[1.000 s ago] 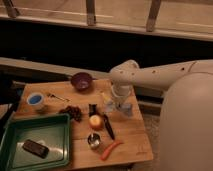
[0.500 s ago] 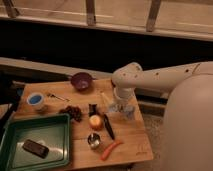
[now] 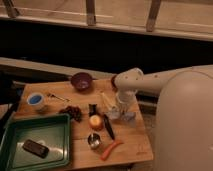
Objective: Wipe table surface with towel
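Right now the gripper [image 3: 120, 111] is centre-right of frame, above the bench, jaws clenched; can't tell if they pinch cloth. Gripper is near the bench's right edge, right of an orange round thing [image 3: 95, 121]; green tray [image 3: 37, 120] at lower left

White arm [image 3: 152, 81] bends downward, tool [image 3: 120, 111] closed at its low end.
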Tool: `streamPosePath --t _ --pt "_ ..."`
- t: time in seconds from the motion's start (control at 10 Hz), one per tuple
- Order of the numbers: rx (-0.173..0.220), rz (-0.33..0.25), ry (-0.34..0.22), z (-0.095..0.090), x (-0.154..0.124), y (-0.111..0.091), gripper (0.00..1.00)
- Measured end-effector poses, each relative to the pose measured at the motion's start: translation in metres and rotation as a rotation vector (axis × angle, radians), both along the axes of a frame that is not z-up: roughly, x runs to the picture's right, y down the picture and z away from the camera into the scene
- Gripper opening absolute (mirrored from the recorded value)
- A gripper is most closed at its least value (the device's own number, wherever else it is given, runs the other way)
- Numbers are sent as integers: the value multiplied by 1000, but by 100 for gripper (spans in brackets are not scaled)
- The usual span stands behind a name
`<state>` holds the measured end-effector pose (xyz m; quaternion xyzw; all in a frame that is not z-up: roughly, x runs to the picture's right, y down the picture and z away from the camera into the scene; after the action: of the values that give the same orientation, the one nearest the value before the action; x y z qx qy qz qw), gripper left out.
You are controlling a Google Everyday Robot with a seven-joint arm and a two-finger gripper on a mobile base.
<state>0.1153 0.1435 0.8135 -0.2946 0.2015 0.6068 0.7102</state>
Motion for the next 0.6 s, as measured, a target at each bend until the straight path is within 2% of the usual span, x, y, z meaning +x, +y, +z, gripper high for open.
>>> streamPosePath --t 0.2,0.3,0.4,0.6 --pt "-16 25 27 5 17 11 13" --pt "-11 36 44 7 23 8 13" --pt "0 39 51 8 24 1 13" --pt "27 39 61 8 24 -26 13"
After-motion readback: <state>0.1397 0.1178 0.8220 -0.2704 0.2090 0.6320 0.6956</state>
